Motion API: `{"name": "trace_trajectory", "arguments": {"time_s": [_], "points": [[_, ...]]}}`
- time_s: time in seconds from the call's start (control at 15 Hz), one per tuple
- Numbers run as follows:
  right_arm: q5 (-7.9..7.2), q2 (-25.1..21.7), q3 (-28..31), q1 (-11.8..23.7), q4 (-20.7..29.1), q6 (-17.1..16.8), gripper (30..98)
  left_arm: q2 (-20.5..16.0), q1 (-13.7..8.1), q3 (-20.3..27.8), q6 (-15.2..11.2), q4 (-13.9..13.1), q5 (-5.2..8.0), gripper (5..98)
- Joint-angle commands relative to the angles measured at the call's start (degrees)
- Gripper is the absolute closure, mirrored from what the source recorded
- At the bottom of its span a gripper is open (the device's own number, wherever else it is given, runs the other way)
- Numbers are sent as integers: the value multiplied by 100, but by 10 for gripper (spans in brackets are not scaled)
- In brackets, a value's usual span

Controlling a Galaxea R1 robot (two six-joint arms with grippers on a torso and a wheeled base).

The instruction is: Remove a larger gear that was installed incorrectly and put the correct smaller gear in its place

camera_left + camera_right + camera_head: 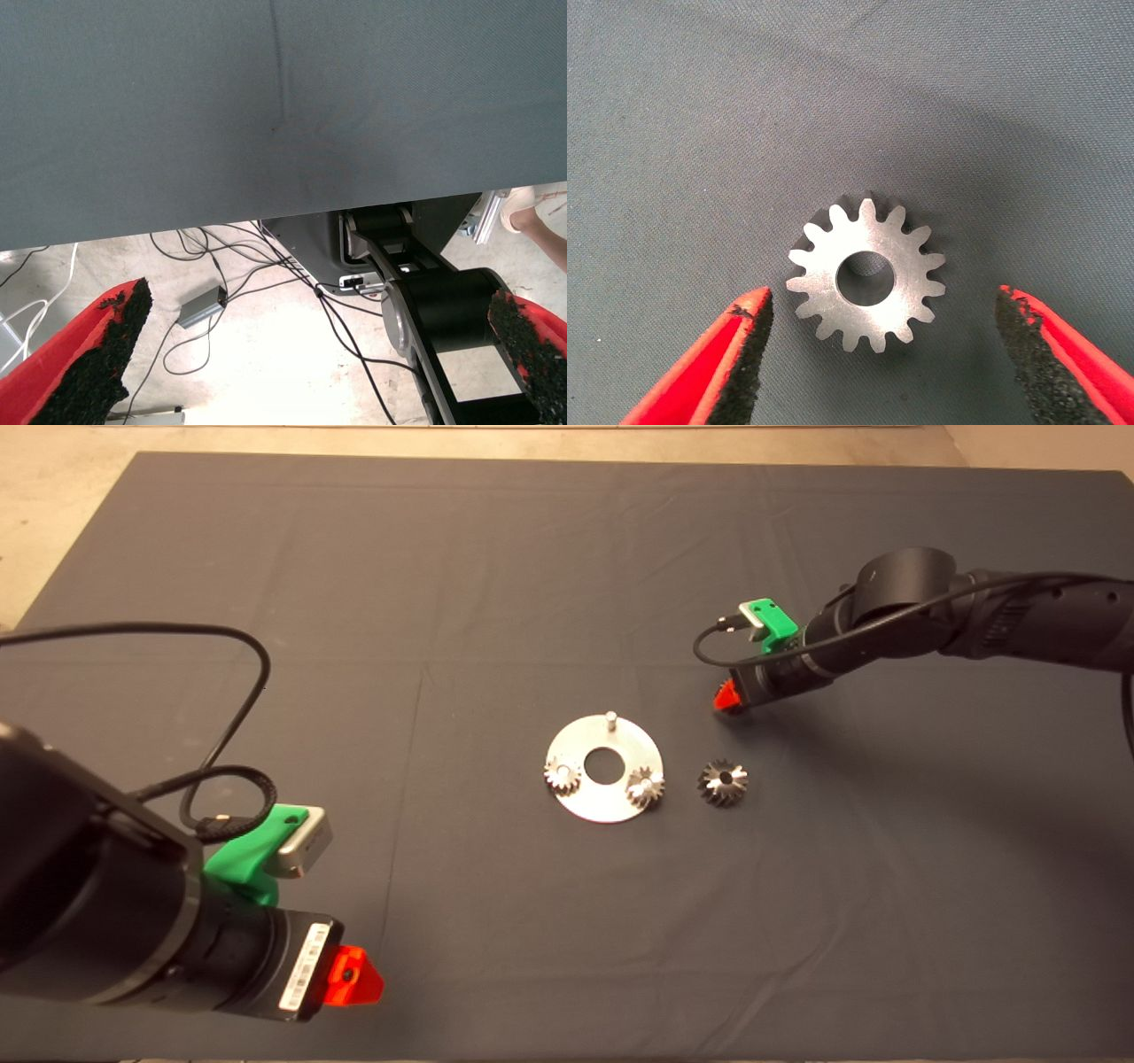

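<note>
The larger gear (723, 783) lies flat on the mat just right of the round metal plate (585, 808). The plate carries two small bright gears (563, 777) (645, 786) and one bare pin (610, 717) at its far edge. My right gripper (728, 698) hovers low over the mat, beyond the larger gear. In the right wrist view it (881, 299) is open, with the smaller gear (866, 276) lying flat on the mat between its fingers; in the head view the gripper hides this gear. My left gripper (354, 976) waits open and empty at the lower left.
The plate has a wide centre hole (604, 767). The left wrist view shows the mat's edge (266, 217), with cables, a robot base and a person's shoe (523, 202) on the floor beyond it.
</note>
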Motion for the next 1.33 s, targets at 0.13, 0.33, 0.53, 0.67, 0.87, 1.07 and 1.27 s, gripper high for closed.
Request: {"name": "trace_trajectory", "arguments": {"time_s": [0.13,0.33,0.53,0.67,0.87,1.07,1.27], "points": [[12,19,-105,106,-113,-12,626,-13,-39,98,-34,2,21,59],[141,22,-96,54,-124,-29,680,-13,-39,98,-34,2,28,59],[250,13,-113,28,-124,-38,720,-13,-39,98,-34,2,29,59],[252,13,-131,16,-124,-38,731,-13,-39,98,-34,2,29,59],[306,56,-167,-52,-203,-135,772,-13,-38,98,-34,2,29,59],[320,92,-263,-52,-238,-170,785,-13,-34,98,-34,2,29,59],[323,95,-290,-52,-300,-179,829,-13,-34,98,-34,2,29,59]]}}
